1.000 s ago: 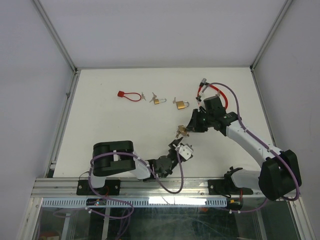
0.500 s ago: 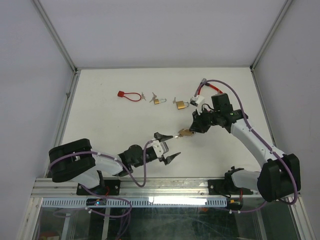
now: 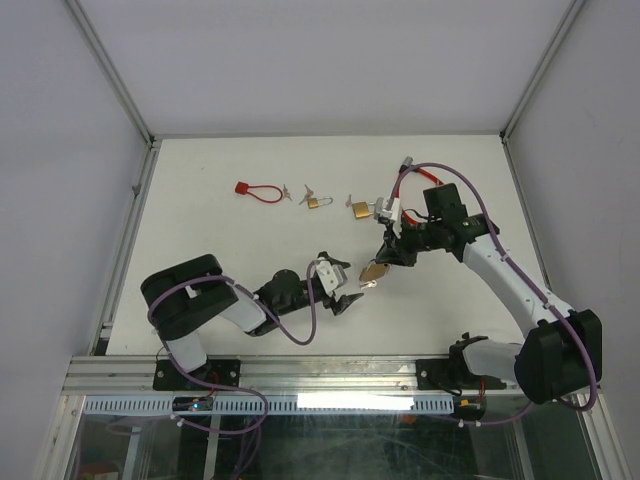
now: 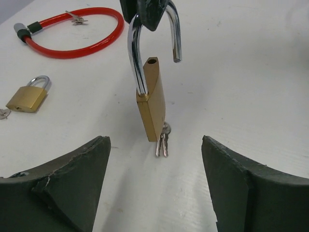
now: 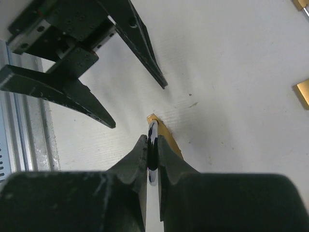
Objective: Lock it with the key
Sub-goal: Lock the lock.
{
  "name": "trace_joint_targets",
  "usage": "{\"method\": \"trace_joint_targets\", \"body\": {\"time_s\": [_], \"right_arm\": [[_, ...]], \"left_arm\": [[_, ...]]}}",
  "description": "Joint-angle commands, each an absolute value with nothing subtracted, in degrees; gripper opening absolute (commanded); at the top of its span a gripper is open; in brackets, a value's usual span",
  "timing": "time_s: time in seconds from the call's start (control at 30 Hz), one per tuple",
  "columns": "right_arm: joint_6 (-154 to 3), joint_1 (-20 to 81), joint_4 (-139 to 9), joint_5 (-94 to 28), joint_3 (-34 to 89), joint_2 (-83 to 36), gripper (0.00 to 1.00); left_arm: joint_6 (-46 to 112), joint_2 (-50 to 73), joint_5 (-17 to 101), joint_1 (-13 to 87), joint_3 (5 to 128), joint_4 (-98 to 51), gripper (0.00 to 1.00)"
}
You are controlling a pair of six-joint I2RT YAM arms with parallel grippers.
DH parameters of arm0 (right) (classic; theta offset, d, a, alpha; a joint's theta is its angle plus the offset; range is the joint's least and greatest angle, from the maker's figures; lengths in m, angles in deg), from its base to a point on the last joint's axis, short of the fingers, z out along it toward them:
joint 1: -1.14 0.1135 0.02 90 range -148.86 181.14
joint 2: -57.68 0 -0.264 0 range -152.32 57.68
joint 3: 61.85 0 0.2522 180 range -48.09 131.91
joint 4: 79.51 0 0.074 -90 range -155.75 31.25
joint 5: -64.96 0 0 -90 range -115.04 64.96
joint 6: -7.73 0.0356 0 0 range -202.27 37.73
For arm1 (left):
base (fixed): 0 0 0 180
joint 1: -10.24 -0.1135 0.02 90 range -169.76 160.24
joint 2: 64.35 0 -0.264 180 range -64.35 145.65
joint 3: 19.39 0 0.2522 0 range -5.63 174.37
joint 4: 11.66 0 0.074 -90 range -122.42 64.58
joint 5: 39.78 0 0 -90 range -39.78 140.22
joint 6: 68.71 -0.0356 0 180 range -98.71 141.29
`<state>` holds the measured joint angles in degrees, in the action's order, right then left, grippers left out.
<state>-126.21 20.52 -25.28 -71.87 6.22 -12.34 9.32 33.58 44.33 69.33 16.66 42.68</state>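
left hand [image 3: 350,282] opened, drawn back from padlock [image 3: 375,272]

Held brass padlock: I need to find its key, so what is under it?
Under the padlock, small silver keys hang over the white table. The keyhole is hidden by the body, so how they attach cannot be seen.

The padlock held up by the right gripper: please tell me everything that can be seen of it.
The padlock has a slim brass-coloured body and a shiny steel shackle. The shackle is open, its free end out of the hole in the body's top. It hangs nearly upright over the white table, with the right gripper shut on the shackle's bend. Small silvery keys stick out under the body.
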Motion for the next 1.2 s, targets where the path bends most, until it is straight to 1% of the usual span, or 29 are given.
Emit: {"method": "trace_joint_targets", "body": {"time_s": [0.0,0.1,0.27,0.37,0.43,0.5,0.57,0.67,0.7,0.73,0.8,0.83,0.9,0.97,1.03,1.1,1.13,1.17], "right_arm": [[-127.6,20.7,-30.4,-78.2,8.3,-10.8,0.0],[-127.1,21.2,-31.5,-79.0,7.4,-10.8,0.0],[-126.0,21.8,-33.5,-80.2,6.1,-10.9,0.0],[-125.3,22.2,-34.5,-81.3,5.1,-11.0,0.0],[-125.3,22.2,-34.9,-81.9,4.4,-10.9,0.0],[-125.3,22.2,-35.1,-82.2,3.8,-10.6,0.0],[-125.4,22.2,-35.1,-82.4,3.4,-10.1,0.0],[-125.5,22.2,-35.2,-82.8,3.0,-9.7,0.0],[-125.5,22.1,-35.2,-82.9,3.0,-9.7,0.0],[-125.5,22.2,-35.3,-83.0,3.0,-9.6,0.0],[-125.3,22.1,-35.3,-83.1,2.9,-9.8,0.0],[-125.2,22.1,-35.3,-83.2,2.9,-9.7,0.0],[-124.9,22.1,-35.6,-83.4,3.0,-9.6,0.0],[-124.3,22.0,-35.9,-83.4,2.8,-9.3,0.0],[-123.9,21.7,-36.1,-83.6,2.6,-9.2,0.0],[-123.9,21.5,-36.1,-83.9,2.3,-9.2,0.0],[-124.0,21.4,-35.9,-84.0,2.2,-9.3,0.0],[-124.1,21.3,-35.9,-84.2,2.0,-9.4,0.0]], "left_arm": [[16.0,39.7,42.5,68.7,20.0,54.6,0.8],[18.0,43.4,43.9,68.7,21.0,59.2,0.78],[19.6,46.1,44.9,68.7,23.6,59.9,0.69],[20.8,47.0,44.7,68.7,24.5,60.3,0.62],[21.2,48.1,42.7,68.7,25.5,60.2,0.56],[21.6,49.1,41.5,68.7,26.2,60.5,0.44],[21.4,49.7,41.4,68.7,25.9,61.5,0.36],[20.7,50.5,39.4,68.6,24.8,64.1,0.36],[20.5,50.6,38.6,68.6,24.3,64.8,0.37],[20.5,50.6,37.9,68.5,24.1,64.9,0.42],[20.4,50.6,37.0,68.2,23.7,64.9,0.46],[20.4,50.7,37.0,68.0,23.6,65.0,0.47],[20.7,51.0,37.2,67.7,23.6,65.4,0.45],[21.0,51.8,37.2,67.6,23.6,66.4,0.4],[21.6,52.7,37.1,67.5,23.6,68.4,0.31],[21.9,53.4,36.3,67.4,23.6,70.2,0.27],[21.9,53.3,35.9,67.4,23.7,70.5,0.23],[21.8,53.3,35.6,67.3,23.8,70.5,0.12]]}}
